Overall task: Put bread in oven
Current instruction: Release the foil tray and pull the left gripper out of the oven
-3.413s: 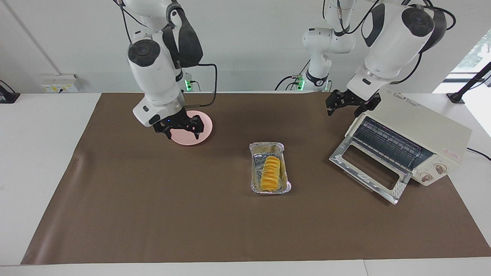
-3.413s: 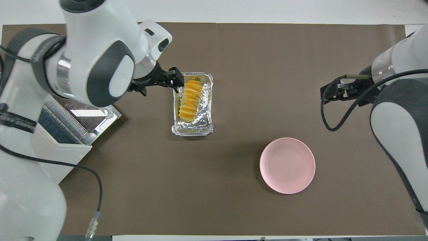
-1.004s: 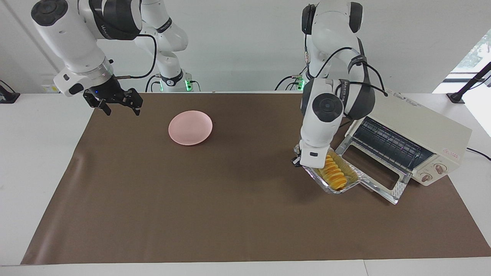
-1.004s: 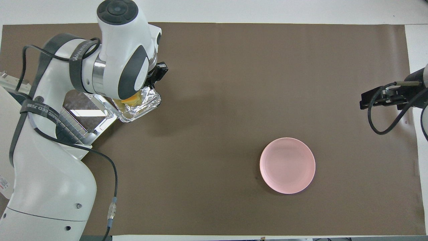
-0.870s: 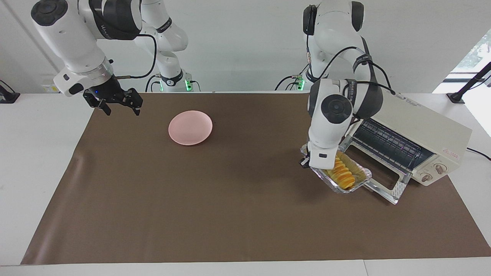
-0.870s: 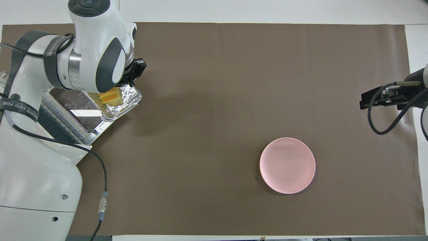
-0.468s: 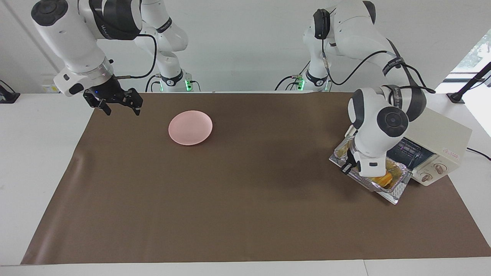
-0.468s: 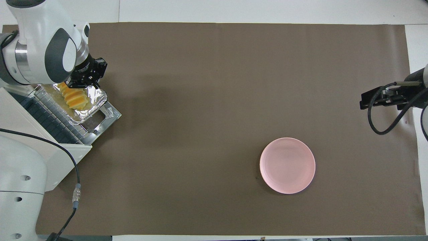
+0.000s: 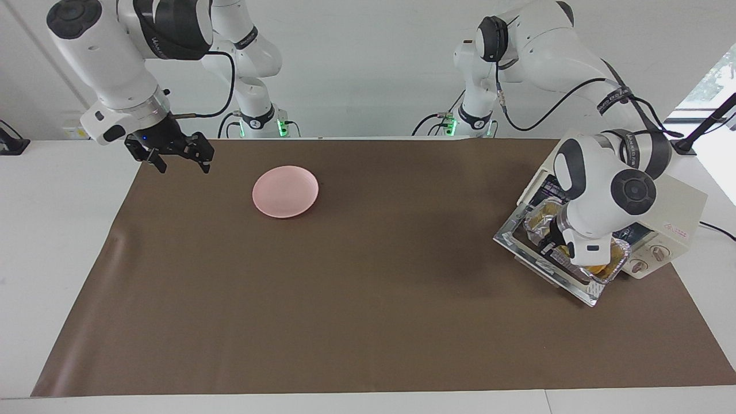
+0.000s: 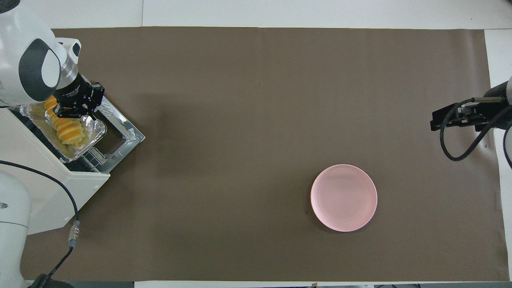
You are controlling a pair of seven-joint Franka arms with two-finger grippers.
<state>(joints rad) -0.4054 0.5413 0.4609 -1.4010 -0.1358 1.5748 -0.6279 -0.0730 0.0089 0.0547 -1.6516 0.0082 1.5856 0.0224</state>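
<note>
The yellow-orange ridged bread (image 10: pixel 67 129) lies in a crinkled foil tray (image 10: pixel 93 136). My left gripper (image 10: pixel 74 115) is shut on the tray's rim and holds it at the mouth of the cream-white oven (image 10: pixel 44 188), over the wire rack and the dropped door (image 10: pixel 124 130). In the facing view the left gripper (image 9: pixel 552 246) and wrist hide most of the bread; the tray (image 9: pixel 612 265) sits in the oven (image 9: pixel 687 207) opening above the door (image 9: pixel 587 292). My right gripper (image 9: pixel 183 165) is open and empty, up over the mat's edge at the right arm's end, waiting.
A round pink plate (image 9: pixel 285 191) lies on the brown mat toward the right arm's end; it also shows in the overhead view (image 10: pixel 344 198). The oven's two knobs (image 9: pixel 648 259) face away from the robots. A cable (image 10: pixel 74 230) trails beside the oven.
My left gripper took the foil tray with the bread from mid-mat, carried it to the oven and has pushed it farther into the opening. The right arm has stayed still for the last second.
</note>
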